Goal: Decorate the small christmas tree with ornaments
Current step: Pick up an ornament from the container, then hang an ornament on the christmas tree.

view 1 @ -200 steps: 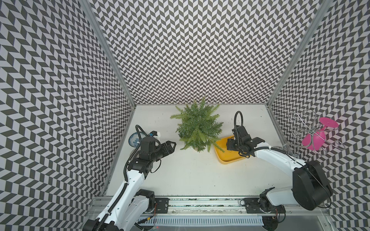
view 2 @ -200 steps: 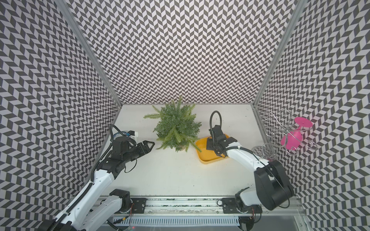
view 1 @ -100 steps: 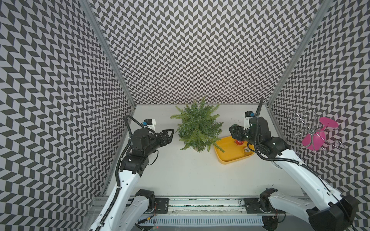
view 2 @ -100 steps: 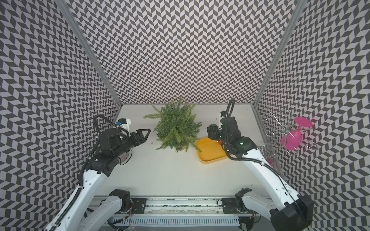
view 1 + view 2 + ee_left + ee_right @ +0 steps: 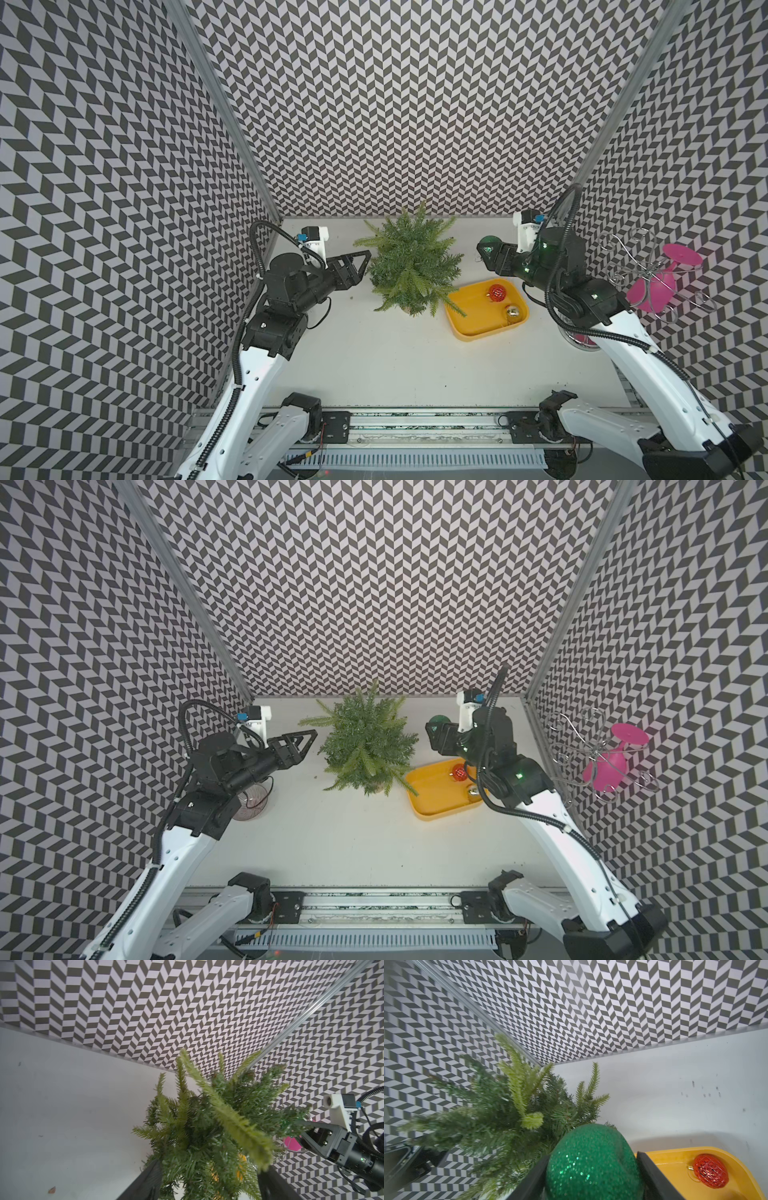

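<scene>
My right pincer was clamped on the glittery green ornament, both fingers pressed against its sides in the right wrist view, and I held it off the table, just beside the small christmas tree on its right. My left pincer stood wide with nothing in it, its tips at the tree's left edge. Whether they brushed the needles I could not tell, since the nearest branches were blurred in the left wrist view. The tree stood upright near the back wall. The red ornament and the gold ornament lay apart in the yellow tray, which sat at the tree's right.
</scene>
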Available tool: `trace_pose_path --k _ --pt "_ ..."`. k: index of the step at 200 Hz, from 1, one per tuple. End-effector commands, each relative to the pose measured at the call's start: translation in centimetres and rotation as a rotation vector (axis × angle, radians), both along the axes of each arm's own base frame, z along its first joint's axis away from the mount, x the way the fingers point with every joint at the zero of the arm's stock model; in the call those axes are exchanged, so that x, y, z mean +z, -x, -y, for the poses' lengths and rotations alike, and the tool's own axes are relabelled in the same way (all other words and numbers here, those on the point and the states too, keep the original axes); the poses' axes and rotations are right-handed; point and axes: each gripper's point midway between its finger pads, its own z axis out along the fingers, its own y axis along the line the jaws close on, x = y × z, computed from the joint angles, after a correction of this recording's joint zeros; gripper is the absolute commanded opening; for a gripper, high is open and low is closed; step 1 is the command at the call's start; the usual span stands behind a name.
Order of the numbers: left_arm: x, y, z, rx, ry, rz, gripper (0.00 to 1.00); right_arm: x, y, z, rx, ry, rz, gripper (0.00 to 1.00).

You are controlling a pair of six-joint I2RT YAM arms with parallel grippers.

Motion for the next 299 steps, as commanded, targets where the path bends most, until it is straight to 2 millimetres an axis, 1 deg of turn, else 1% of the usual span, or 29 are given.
trace_pose_path --k 1,45,67,86,111,132,160,181,217,251,265,284,299 --pt "4.0 0.9 1.6 -0.076 0.015 0.110 0.74 4.4 0.0 -1.0 0.049 -0.084 0.106 0.62" --pt "6.1 1.2 3.1 -0.124 0.007 0.144 0.74 8.2 0.1 -2.2 0.113 -0.152 0.177 0.62" --pt "7.0 1.3 3.8 -0.148 0.007 0.159 0.74 9.8 0.3 -3.2 0.173 -0.191 0.206 0.62" --pt "7.4 1.3 4.1 -0.155 0.006 0.164 0.74 10.9 0.6 -4.3 0.231 -0.225 0.220 0.61" --pt "8.0 1.5 3.9 -0.149 0.009 0.176 0.75 12.1 1.2 -5.6 0.303 -0.259 0.231 0.61" --pt "8.5 1.6 3.4 -0.125 0.002 0.186 0.75 12.5 1.5 -6.5 0.335 -0.267 0.237 0.61" --pt "8.8 1.5 2.6 -0.080 -0.022 0.189 0.77 13.0 1.8 -7.0 0.367 -0.282 0.250 0.61" --pt "9.4 1.7 2.6 -0.082 -0.016 0.205 0.77 13.6 2.3 -7.6 0.409 -0.296 0.278 0.60" --pt "10.6 2.2 3.6 -0.147 0.004 0.238 0.76 14.5 3.3 -8.8 0.483 -0.313 0.326 0.60" --pt "11.5 2.9 5.0 -0.233 0.021 0.263 0.72 15.0 4.3 -9.8 0.557 -0.330 0.376 0.60" --pt "11.8 3.1 5.5 -0.261 0.024 0.266 0.68 15.0 4.6 -10.2 0.576 -0.331 0.390 0.60" --pt "11.8 3.3 6.4 -0.301 0.025 0.258 0.60 14.9 4.8 -10.6 0.596 -0.326 0.404 0.60" --pt "11.8 3.4 7.0 -0.320 0.028 0.255 0.56 14.7 5.1 -10.9 0.615 -0.328 0.412 0.60"
